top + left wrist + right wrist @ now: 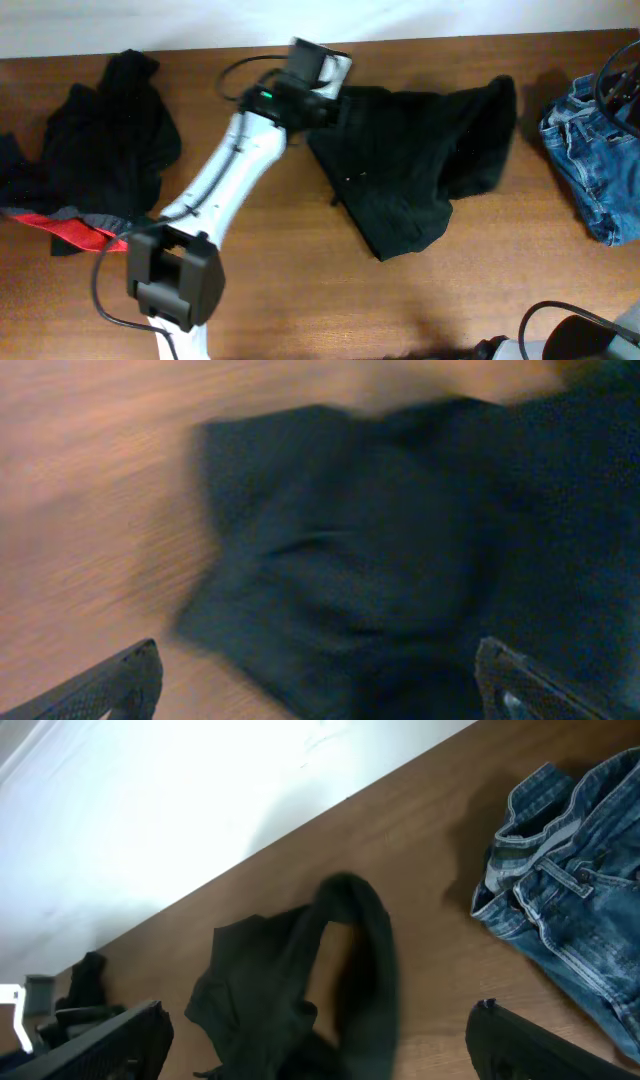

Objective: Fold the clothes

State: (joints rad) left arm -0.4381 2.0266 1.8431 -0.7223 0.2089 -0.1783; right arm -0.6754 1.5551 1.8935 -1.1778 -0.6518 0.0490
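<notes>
Gaping wide, L claw point(318, 682) hovers over blk garment point(370, 550) — empty.

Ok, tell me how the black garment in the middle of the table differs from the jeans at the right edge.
The black garment is plain black; the jeans are blue denim with a waistband and belt loops. The black garment sprawls wide across the mid-table; the jeans sit bunched in a narrower heap, partly cut off by the overhead view's edge. Both lie crumpled and unfolded on the wooden table.
</notes>
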